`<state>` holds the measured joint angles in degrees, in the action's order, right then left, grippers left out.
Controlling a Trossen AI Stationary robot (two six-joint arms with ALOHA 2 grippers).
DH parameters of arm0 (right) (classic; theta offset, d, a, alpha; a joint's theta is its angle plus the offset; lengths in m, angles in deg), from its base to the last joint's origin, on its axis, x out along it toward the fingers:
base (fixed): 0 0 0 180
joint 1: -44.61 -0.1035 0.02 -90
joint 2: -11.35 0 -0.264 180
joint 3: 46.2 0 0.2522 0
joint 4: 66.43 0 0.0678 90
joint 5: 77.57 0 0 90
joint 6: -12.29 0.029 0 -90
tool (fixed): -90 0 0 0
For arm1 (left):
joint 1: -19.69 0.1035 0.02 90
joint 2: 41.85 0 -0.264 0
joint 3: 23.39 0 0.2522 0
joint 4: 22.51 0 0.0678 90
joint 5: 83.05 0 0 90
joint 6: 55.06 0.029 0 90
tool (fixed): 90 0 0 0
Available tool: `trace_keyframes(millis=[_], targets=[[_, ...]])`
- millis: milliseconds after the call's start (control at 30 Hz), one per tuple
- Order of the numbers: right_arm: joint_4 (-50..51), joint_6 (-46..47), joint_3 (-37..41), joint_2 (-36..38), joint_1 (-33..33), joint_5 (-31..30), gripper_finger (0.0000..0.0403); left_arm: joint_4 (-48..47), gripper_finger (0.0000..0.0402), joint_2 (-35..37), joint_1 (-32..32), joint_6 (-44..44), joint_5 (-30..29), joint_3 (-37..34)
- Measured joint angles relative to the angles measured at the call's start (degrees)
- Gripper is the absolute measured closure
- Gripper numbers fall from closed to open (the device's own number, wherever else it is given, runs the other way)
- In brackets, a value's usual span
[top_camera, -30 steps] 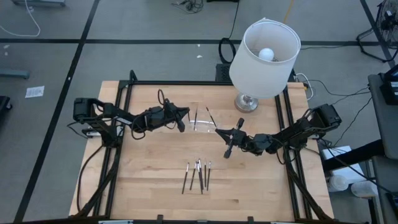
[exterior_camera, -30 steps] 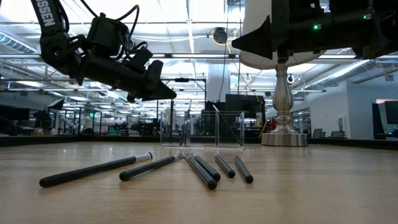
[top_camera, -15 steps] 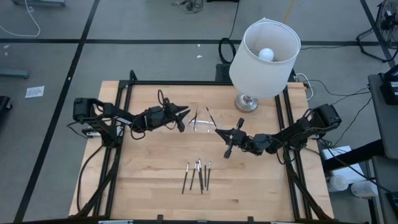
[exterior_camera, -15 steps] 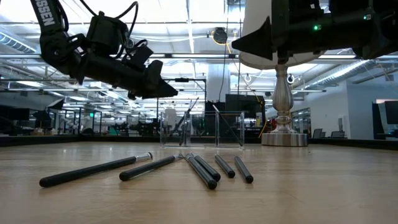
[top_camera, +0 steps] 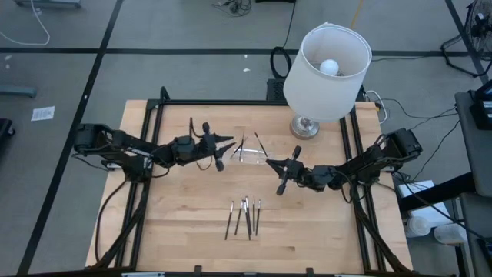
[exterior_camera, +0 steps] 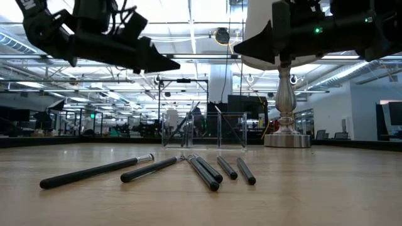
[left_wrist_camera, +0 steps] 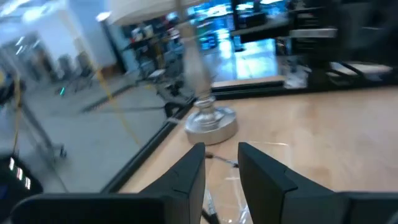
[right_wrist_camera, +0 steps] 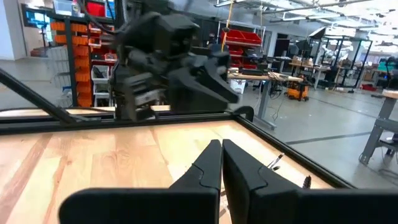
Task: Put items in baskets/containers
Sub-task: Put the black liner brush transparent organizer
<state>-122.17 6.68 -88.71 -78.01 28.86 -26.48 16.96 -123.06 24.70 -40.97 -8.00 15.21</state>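
A white-shaded lamp on a silvery metal base [top_camera: 304, 128] stands at two o'clock of the small clear plastic tray [top_camera: 247, 154], which holds three leaning thin dark sticks [top_camera: 260, 144]. Six more sticks [top_camera: 244, 217] lie at six o'clock on bare wooden tabletop [top_camera: 177, 223]. The left gripper [top_camera: 228, 140] hovers at nine o'clock, fingers parted, empty. The right gripper [top_camera: 270, 163] waits at four o'clock, fingers pressed together.

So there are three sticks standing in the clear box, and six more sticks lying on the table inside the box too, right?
Not quite. The six loose sticks lie on the bare table, well apart from the clear box, not inside it. The high view shows this. Three sticks do lean in the box.
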Motion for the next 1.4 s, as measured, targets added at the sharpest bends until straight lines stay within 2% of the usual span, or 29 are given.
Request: trace_keyframes(millis=[100,233,367,433,567,667,867,1067,1233,1400], targets=[[0.9,2.3,0.0,0.0,0.0,0.0,0.0403,-3.4,0.0298,2.1,-1.6,5.8,2.6,0.0],[3.9,5.1,0.0,0.0,0.0,0.1,0.0403,-5.4,0.0298,4.6,-3.0,7.1,3.1,0.0],[8.5,14.8,0.0,0.0,1.6,0.5,0.0403,-8.4,0.0303,6.7,-3.5,8.6,5.1,0.0],[10.8,18.4,0.0,0.0,3.1,1.5,0.0403,-10.0,0.0314,7.5,-3.8,10.5,7.9,0.0],[13.7,22.1,0.0,0.0,4.6,4.7,0.0403,-11.3,0.0360,8.8,-4.8,12.0,9.2,0.0],[14.1,22.4,0.0,0.0,4.8,4.8,0.0403,-12.9,0.0394,9.8,-5.5,14.1,9.1,0.0],[14.1,18.9,0.0,0.0,5.1,4.7,0.0403,-15.7,0.0397,10.1,-6.3,14.7,9.2,0.0],[14.1,18.2,0.0,0.0,6.7,4.7,0.0403,-19.2,0.0389,10.1,-8.6,14.6,9.2,0.0],[14.1,18.0,0.0,0.0,7.6,4.7,0.0403,-19.4,0.0397,10.1,-10.1,12.4,9.0,0.0],[14.3,18.4,0.0,0.0,7.0,4.9,0.0403,-20.4,0.0373,10.1,-11.4,8.2,9.0,0.0]])
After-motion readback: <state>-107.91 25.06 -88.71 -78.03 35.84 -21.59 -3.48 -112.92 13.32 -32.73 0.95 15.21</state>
